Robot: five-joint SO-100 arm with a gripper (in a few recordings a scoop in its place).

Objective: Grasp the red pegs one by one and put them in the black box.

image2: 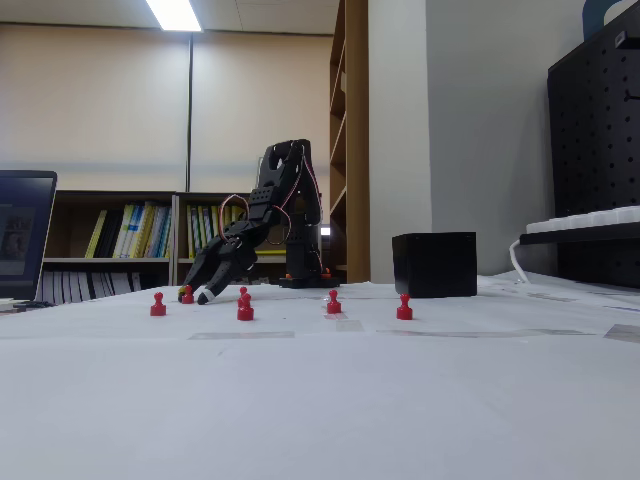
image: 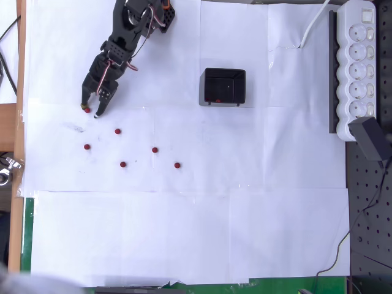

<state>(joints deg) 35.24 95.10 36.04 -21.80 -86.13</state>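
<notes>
My black gripper (image: 91,109) is down at the white paper at the upper left, jaws open. One red peg (image: 87,110) sits between the fingertips, close to the left finger. In the fixed view the gripper (image2: 196,294) touches down beside that peg (image2: 187,294). Several more red pegs lie loose below and to the right, for example one (image: 117,131), another (image: 87,147) and a third (image: 177,165). The black box (image: 239,78) stands to the right of the arm, with a red dot (image: 217,100) on its floor. From the side the box (image2: 434,264) is at the right.
A white power strip (image: 360,61) with a black adapter (image: 370,138) lies along the right edge, its cable running to the top. The table's wooden edge (image: 18,122) is just left of the gripper. White paper (image: 184,233) covers the lower half.
</notes>
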